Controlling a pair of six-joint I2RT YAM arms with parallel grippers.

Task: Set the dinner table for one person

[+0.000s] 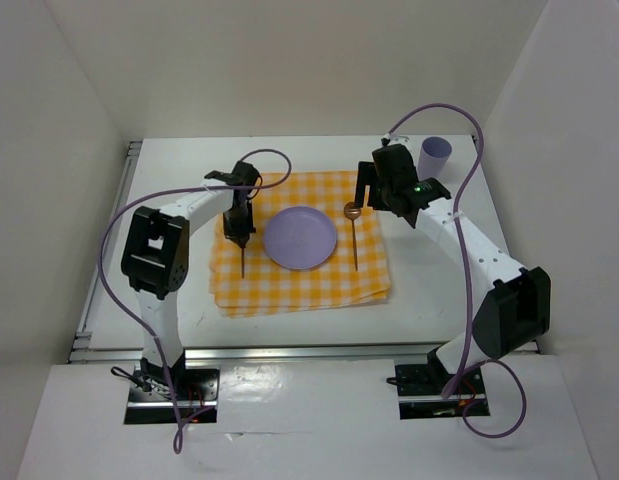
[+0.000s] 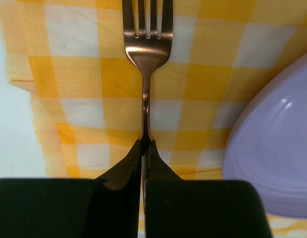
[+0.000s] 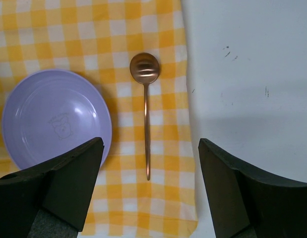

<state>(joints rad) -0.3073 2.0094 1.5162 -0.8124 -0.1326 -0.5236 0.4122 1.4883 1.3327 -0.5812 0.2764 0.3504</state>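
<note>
Now L gripper (image 2: 145, 146) pinched tight on fork (image 2: 147, 49) handle; R gripper (image 3: 151, 148) wide apart, empty (above spoon (image 3: 145, 69) on checked cloth (image 3: 168, 99)).

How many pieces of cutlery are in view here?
2. A fork left of the purple plate, gripped by the left claw; a spoon lying on the checked cloth right of the plate. None appears hidden.

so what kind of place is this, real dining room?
Likely a lab test cell, not a home: bare white walls box in the dinner table, left arm and right arm bolted at its near edge, a staged plate on a checked cloth.
</note>
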